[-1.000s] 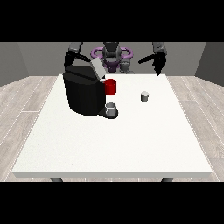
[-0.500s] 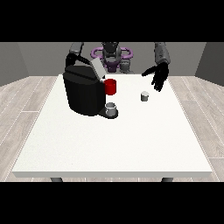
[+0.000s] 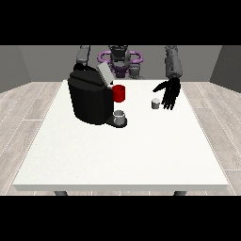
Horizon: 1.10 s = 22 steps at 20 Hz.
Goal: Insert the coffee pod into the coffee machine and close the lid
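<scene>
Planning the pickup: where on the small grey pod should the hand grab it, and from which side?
Probably around its round side wall, coming from the view's right and above: the pod stands upright on the table, and the hand at the view's right hangs beside it, fingers spread.

Your robot hand at the view's right [image 3: 169, 92] hangs with fingers spread downward, forearm angled steeply down.
</scene>
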### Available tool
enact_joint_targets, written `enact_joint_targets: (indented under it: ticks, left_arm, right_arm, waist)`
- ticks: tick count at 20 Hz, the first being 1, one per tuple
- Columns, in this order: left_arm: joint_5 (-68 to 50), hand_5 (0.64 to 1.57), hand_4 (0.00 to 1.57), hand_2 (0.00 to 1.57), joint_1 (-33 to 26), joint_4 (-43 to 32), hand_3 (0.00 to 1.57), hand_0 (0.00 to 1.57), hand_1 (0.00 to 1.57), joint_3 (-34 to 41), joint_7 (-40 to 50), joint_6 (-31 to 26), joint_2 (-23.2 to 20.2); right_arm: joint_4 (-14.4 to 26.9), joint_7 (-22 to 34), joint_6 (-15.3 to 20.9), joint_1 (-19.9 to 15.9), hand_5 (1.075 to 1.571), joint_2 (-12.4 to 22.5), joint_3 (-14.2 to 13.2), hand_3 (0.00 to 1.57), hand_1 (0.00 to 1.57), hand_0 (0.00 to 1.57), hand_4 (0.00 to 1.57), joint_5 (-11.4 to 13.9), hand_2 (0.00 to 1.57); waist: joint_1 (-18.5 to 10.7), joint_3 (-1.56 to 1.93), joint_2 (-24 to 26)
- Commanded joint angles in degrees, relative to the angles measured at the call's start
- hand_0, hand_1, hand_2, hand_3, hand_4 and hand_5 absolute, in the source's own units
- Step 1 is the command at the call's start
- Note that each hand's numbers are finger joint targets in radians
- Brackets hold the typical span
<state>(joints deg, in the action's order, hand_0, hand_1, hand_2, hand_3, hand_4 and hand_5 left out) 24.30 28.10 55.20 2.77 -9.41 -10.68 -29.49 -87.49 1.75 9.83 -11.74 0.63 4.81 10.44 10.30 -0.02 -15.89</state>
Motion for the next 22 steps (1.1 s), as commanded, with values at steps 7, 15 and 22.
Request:
enact_joint_targets:
  ticks: [7, 15, 22]
  left_arm:
    - [11.2, 1.571, 0.38, 0.96, 4.3, -6.4, 0.82, 0.89, 0.89, -3.5, -5.2, 13.0, 3.2]
    - [19.2, 1.571, 0.34, 1.0, 6.1, -12.1, 0.86, 0.83, 0.83, -8.4, -3.5, 11.6, 3.0]
    - [23.7, 1.571, 0.39, 0.96, 6.8, -16.2, 0.85, 0.73, 0.73, -10.1, -3.8, 10.4, 3.2]
  right_arm:
    - [3.6, 0.6, -2.2, -4.6, 1.571, 1.4, -1.9, 0.0, 0.0, 0.0, 0.0, -1.2, 0.0]
    - [6.3, -0.9, -1.2, -4.5, 1.571, -0.6, -0.2, 0.0, 0.0, 0.0, 0.0, -0.2, 0.0]
    - [10.2, -5.1, 0.1, -1.2, 1.571, -0.6, -0.4, 0.0, 0.0, 0.0, 0.0, -1.9, 0.0]
  waist:
    - [-0.5, 0.0, -1.8]
    - [-0.1, 0.02, -0.2]
    - [-0.6, 0.01, 1.0]
